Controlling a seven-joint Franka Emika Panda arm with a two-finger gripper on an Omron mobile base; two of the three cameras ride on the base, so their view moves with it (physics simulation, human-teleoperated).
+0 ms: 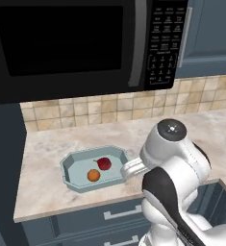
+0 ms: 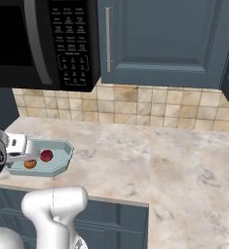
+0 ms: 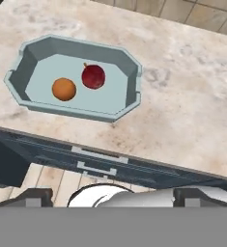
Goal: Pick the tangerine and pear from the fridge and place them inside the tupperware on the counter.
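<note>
Two fruits lie inside the tupperware (image 3: 23,82), apart from each other on its pale floor: the tangerine (image 3: 64,89) toward the near-left, the pear (image 3: 93,76) just beyond and to its right, short stem pointing away. Neither touches a wall of the tray, so both look set down, not dropped against an edge. The tupperware sits on the counter (image 3: 182,111) close to the near edge, above the dark blue drawers (image 3: 98,164) and below the microwave (image 1: 61,43), which probably kept the reach short for an arm working from the front. In the left base view the hand (image 1: 131,168) hangs just off the tray's right rim, apart from both fruits, with the wrist turned toward the tray; the right base view shows the same white hand body overlapping the tray's near-left side. Gripper (image 3: 112,195): two dark fingertips (image 3: 35,197) stand wide apart at the bottom of the hand view with nothing between them, so the fingers read as released and empty. From that view's height and angle, the hand looks to sit above and in front of the counter's near edge, looking down on the tray. Judged from how things lie, both placements seem done and the task looks complete or nearly so.
</note>
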